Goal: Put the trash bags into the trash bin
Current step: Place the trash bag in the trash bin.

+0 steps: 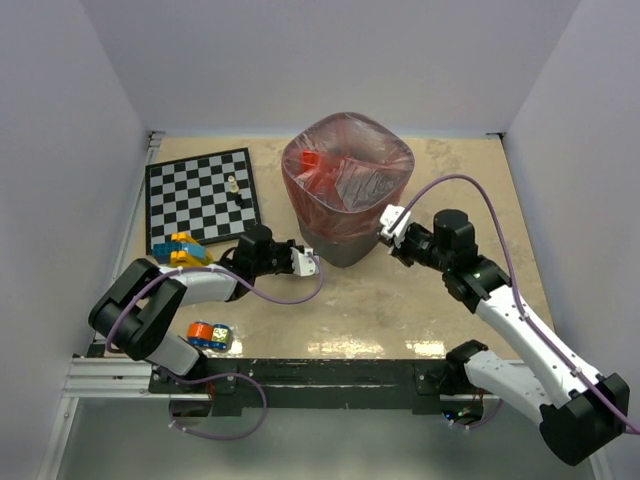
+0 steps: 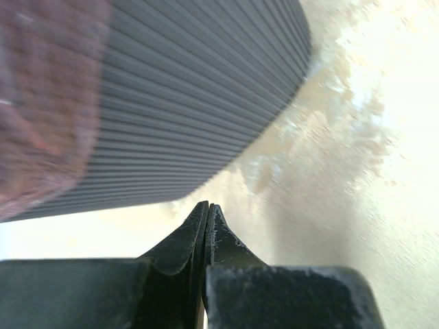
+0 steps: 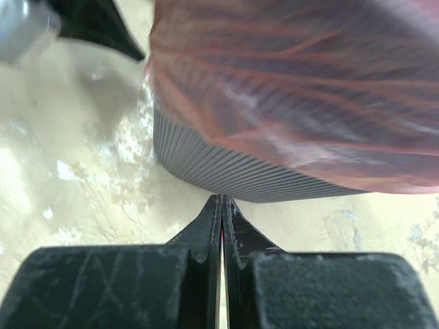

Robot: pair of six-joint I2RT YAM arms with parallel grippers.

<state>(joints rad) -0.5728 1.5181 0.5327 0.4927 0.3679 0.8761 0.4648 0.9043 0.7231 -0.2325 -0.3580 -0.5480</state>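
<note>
Bin (image 1: pixel 345 250) and bag (image 1: pixel 345 175) stand together at mid-counter (image 1: pixel 400 310) in the top view. The red film lines the inside and is folded out over the rim, with grey mesh bare only low down. The left hand (image 1: pixel 308 263) sits at the near-left foot of the bin, low and just beside the wall. The right hand (image 1: pixel 392 222) is at the near-right side, higher, close to the draped film. So the bin lies between the two, beyond each of them. A chessboard (image 1: pixel 200 200) lies well to the left.

Left wrist view: the left hand (image 2: pixel 207 209) has its fingers pressed together on nothing. The ribbed bin (image 2: pixel 206 89) wall rises just ahead of the tips, apart from them, with the bag's (image 2: pixel 41 103) hem blurred at upper left.

Right wrist view: the right hand (image 3: pixel 221 200) is likewise pressed together and empty. The bag (image 3: pixel 309 82) hangs over the bin (image 3: pixel 219 171) directly ahead and above, not touched.

By my judgement the bag is already seated. Should any tucking remain, the right hand is nearer the film.
</note>
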